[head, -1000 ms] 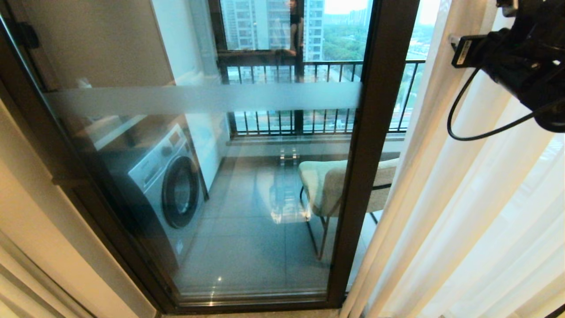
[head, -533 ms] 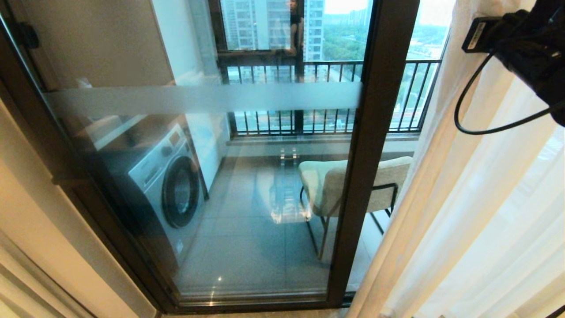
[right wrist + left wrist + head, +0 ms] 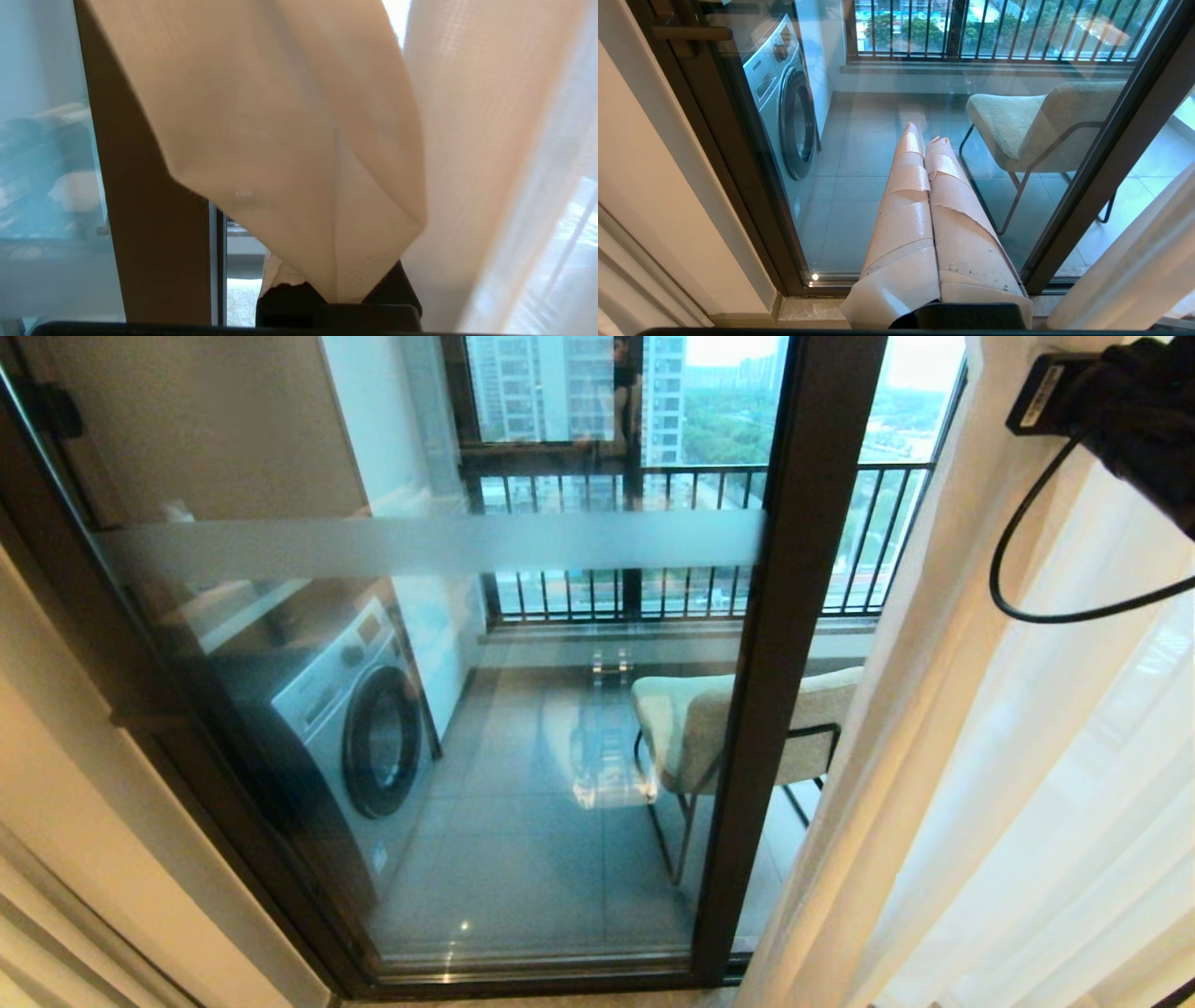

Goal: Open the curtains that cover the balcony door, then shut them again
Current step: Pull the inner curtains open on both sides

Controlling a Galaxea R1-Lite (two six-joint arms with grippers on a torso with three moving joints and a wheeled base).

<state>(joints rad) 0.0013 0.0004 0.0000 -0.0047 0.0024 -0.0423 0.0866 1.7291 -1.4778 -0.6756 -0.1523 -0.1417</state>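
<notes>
Head view shows me the curtains (image 3: 990,775) gathered at the right, their pleats hanging nearly floor to ceiling, so the long axis runs vertical and the free edge faces left toward the bared balcony door (image 3: 803,644). My right arm sits high at the far right, up against that fabric; I see only its wrist and cable there, not the tool itself. From the right wrist camera the right tool (image 3: 334,294) is pinching a fold of the cloth, the weave bunching into the closed tips and fanning out away from them, with the dark door frame just to one side. The left tool (image 3: 924,154) is pressed together on nothing, pointing at the lower glass with a washing machine (image 3: 359,728) and a chair (image 3: 695,728) behind it on the balcony.

I judge the opening half done or nearly so. Closing means dragging the gripped edge leftward across the door, crosswise to the pleats; the right arm is the nearer one.
</notes>
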